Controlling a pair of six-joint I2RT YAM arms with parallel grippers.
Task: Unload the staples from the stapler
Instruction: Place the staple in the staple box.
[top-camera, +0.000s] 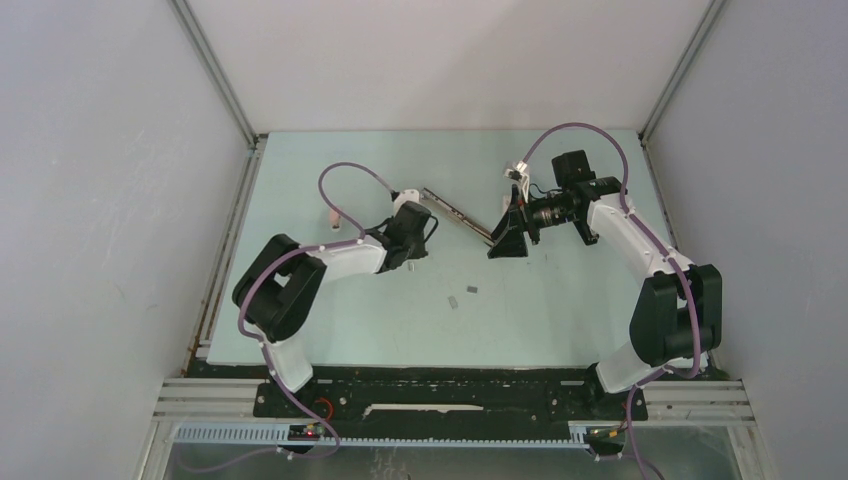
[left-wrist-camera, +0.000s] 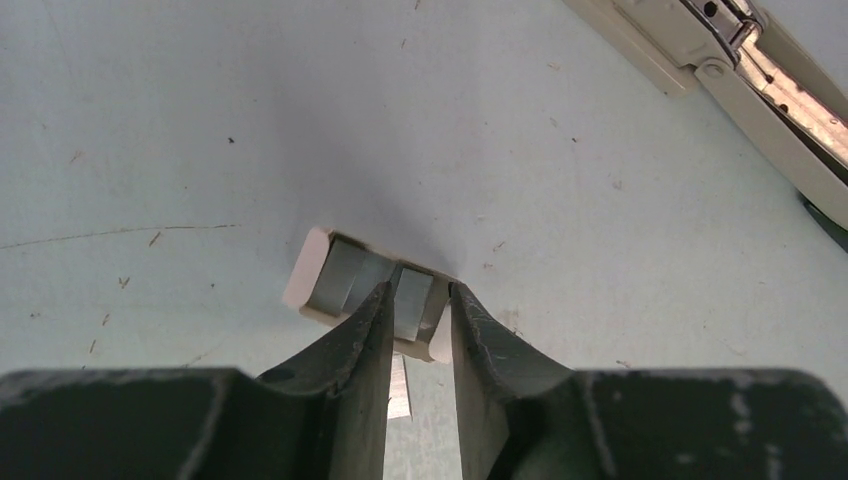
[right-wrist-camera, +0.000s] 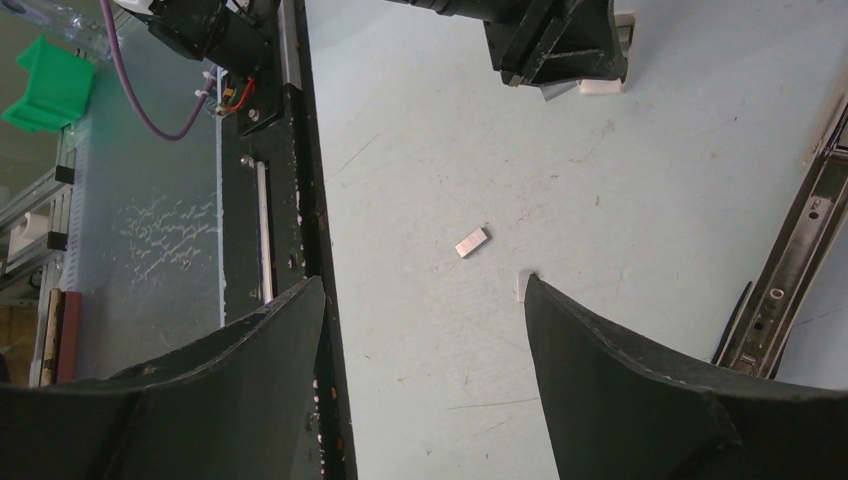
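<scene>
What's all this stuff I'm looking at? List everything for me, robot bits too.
stapler: one, cream and metal, swung open flat, mid-table between the arms.
staple strips: three loose, silvery, on the table nearer the arm bases than the stapler.
small white tray: one, holding more silvery strips, at the left tool's tips.
pinkish object: one, left part of the table, too small to identify.
table: one, pale green.
left tool: one, dark, jaws slightly apart at the tray.
right tool: one, dark, wide open, empty, by the stapler.
</scene>
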